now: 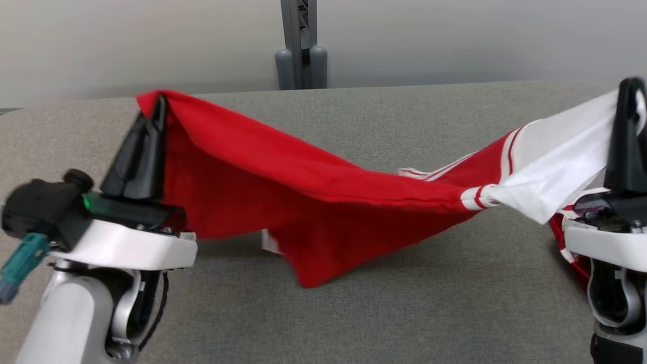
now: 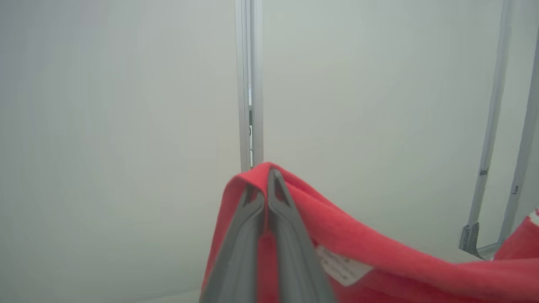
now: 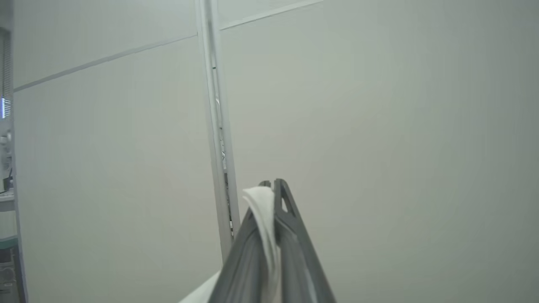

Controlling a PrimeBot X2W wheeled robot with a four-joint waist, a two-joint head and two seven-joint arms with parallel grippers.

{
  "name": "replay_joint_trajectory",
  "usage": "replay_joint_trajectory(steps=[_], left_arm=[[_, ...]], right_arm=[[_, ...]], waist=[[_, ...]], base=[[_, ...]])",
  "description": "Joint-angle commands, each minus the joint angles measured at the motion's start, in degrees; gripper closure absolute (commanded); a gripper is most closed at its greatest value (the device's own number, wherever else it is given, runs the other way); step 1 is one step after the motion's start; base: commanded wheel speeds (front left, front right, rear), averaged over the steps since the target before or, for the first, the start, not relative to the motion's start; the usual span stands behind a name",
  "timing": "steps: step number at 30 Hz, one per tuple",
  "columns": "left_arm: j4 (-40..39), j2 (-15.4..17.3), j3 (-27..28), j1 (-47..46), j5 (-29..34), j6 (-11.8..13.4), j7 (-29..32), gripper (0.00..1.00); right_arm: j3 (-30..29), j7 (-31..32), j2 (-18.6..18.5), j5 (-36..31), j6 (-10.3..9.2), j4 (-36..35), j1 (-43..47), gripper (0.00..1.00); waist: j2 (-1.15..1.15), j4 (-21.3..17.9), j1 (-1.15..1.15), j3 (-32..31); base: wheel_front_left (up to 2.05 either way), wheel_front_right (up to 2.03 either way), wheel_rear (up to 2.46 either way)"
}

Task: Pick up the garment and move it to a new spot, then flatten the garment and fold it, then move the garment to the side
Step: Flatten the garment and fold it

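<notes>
The garment (image 1: 313,202) is red with a white part edged in red-and-white stripes. It hangs stretched between my two grippers above the grey table (image 1: 354,313), its middle sagging down to the surface. My left gripper (image 1: 159,103) is shut on a red corner at the left; the left wrist view shows that gripper (image 2: 267,181) with red cloth (image 2: 379,261) draped over it and a white label (image 2: 341,265) beside the fingers. My right gripper (image 1: 632,93) is shut on the white end at the far right; the right wrist view has white cloth (image 3: 263,219) pinched between that gripper's (image 3: 271,187) fingers.
A grey post (image 1: 301,45) stands behind the table's far edge, against a pale wall. The fabric-covered table spreads wide in front and behind the hanging cloth. Metal frame legs (image 2: 484,210) show at the right of the left wrist view.
</notes>
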Motion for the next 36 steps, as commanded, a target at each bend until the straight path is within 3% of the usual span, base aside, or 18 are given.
replay_joint_trajectory(steps=[1, 11, 18, 25, 28, 36], left_arm=[[-1.89, 0.53, 0.56, -1.4, 0.45, 0.44, 0.19, 1.0], [-15.32, 2.84, 1.32, -4.58, 4.5, 2.35, 2.31, 1.0], [-15.15, 3.23, 0.64, -6.54, 3.89, 1.64, 4.42, 1.0], [-2.69, 4.05, 0.31, -17.77, 0.86, -2.86, 5.14, 1.0], [8.94, 4.22, -0.95, -28.91, 1.86, -5.31, 5.58, 1.0], [35.01, 1.18, -2.56, -51.75, 2.93, -8.85, 1.83, 1.0]], right_arm=[[-0.09, 0.6, -0.37, -0.83, 0.02, -2.38, -0.68, 1.0], [-0.53, 5.62, -0.34, -2.52, 0.02, -16.01, -2.16, 1.0], [-0.15, 7.93, -0.34, -1.53, 0.02, -15.47, -4.13, 1.0], [2.11, 7.48, -3.45, 1.41, 0.02, -4.95, -16.69, 1.0], [3.94, 6.82, -7.14, 2.19, 0.02, 5.34, -27.44, 1.0], [9.32, 1.23, -10.39, 3.76, 0.02, 27.78, -50.46, 1.0]], waist=[[0.0, 0.0, 0.0, -0.36], [0.0, 0.06, 0.0, -0.92], [0.0, -0.14, 0.0, 0.82], [0.0, -0.28, 0.0, 5.49], [0.0, 0.24, 0.0, 8.71], [0.0, 0.65, 0.0, 12.42]], base=[[0.0, 0.0, 0.0], [0.0, 0.0, 0.0], [0.0, 0.0, 0.0], [0.0, 0.0, 0.0], [0.0, 0.0, 0.0], [0.0, 0.0, 0.0]])
